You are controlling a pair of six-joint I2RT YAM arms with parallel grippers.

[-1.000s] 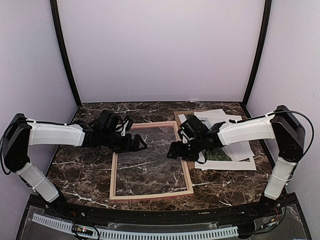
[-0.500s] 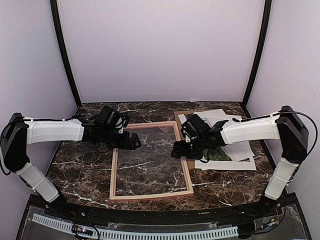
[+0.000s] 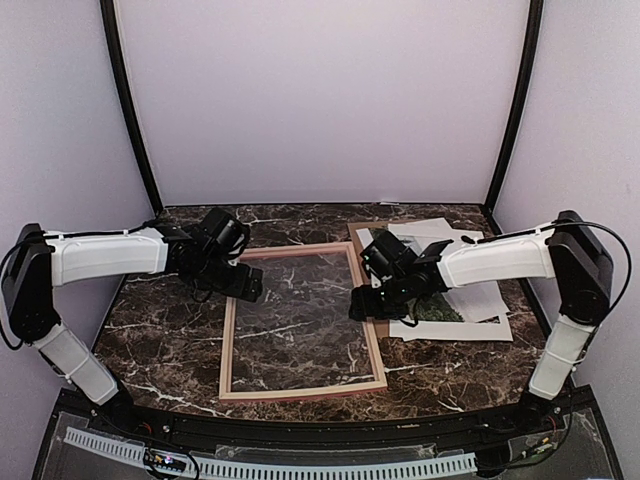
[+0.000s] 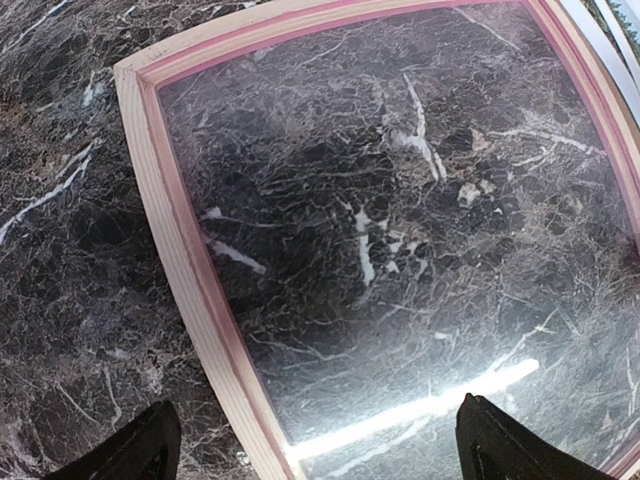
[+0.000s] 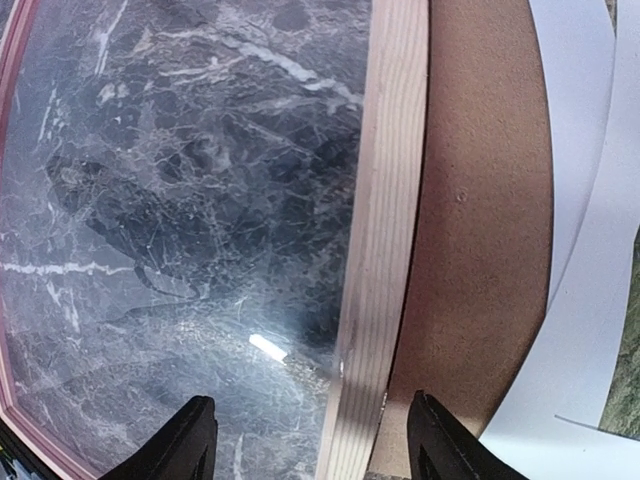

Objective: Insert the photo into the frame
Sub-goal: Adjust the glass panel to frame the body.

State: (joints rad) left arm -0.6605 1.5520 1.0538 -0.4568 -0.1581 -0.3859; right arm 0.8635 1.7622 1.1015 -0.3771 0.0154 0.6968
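The frame (image 3: 300,388), thin pinkish wood with glass over the dark marble, lies flat mid-table. My left gripper (image 3: 247,287) hovers open over its upper left part; in the left wrist view the left rail (image 4: 200,300) runs between the fingers of this gripper (image 4: 320,452). My right gripper (image 3: 365,303) is open astride the right rail (image 5: 385,200), this gripper's (image 5: 315,445) jaws standing on either side without touching it. The photo (image 3: 436,312) shows only as a green patch under the white mat, right of the right gripper, and again at the right wrist view's edge (image 5: 630,390).
A brown backing board (image 5: 480,200) lies against the frame's right rail, its corner at the back (image 3: 362,236). A white mat (image 3: 480,327) and loose white sheets (image 3: 440,232) are stacked at the right. Black posts stand at the table's back corners.
My left gripper has drawn back leftward to the frame's left rail. My right gripper has shifted slightly right over the right rail and its jaws have narrowed somewhat.
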